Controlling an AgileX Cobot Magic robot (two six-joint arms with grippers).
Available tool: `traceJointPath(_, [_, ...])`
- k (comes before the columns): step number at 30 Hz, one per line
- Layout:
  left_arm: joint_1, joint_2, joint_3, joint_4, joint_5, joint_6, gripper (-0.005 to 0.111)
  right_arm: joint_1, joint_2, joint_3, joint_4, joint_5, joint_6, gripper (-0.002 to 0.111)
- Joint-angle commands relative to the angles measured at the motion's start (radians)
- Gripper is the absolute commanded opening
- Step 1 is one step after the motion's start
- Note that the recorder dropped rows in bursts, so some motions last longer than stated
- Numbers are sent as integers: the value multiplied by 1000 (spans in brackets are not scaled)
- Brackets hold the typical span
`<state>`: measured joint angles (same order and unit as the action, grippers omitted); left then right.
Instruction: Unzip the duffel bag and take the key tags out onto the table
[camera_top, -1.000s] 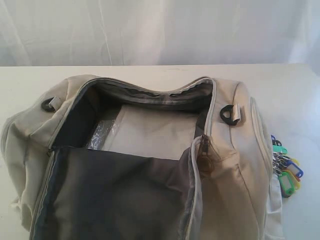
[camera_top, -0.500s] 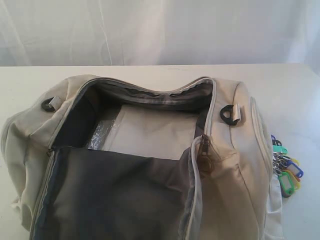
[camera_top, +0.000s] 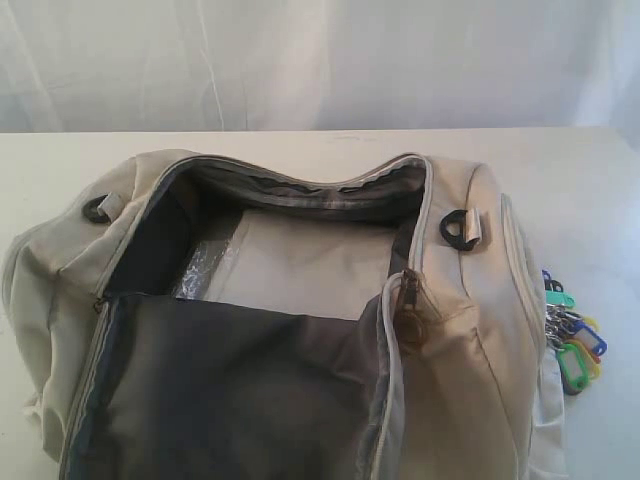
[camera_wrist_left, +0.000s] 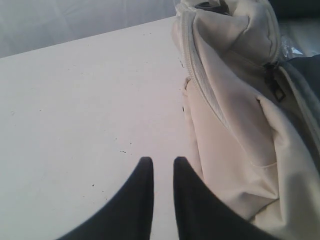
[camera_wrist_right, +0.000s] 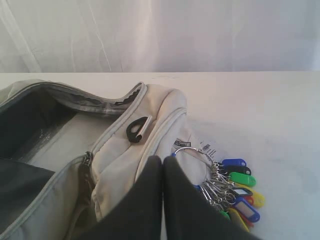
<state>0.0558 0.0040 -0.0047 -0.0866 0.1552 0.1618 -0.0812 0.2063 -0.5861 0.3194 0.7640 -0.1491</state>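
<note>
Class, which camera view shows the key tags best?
The right wrist view: the key tags, rings included, lie mostly unhidden on the table beside the duffel bag. The exterior view catches them partly hidden behind the bag's end; the left wrist view shows none.

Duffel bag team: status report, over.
Left gripper slightly open, empty; right gripper shut, empty. Duffel bag unzipped. Key tags out on table beside bag. Nothing in the way.
</note>
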Motion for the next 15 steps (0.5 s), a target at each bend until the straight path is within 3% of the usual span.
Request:
traceJointPath(1, [3, -4, 5, -8, -6, -3, 21, 0, -4, 5, 2, -11, 4, 0])
traceJointPath(4, [3, -4, 5, -16, 85, -13, 21, 0, -4, 5, 2, -11, 4, 0])
traceJointPath(9, [3, -4, 5, -16, 89, -140, 21, 0, -4, 5, 2, -11, 4, 0])
traceJointPath(15, [3, -4, 5, -14, 89, -139, 21, 0, -4, 5, 2, -11, 4, 0])
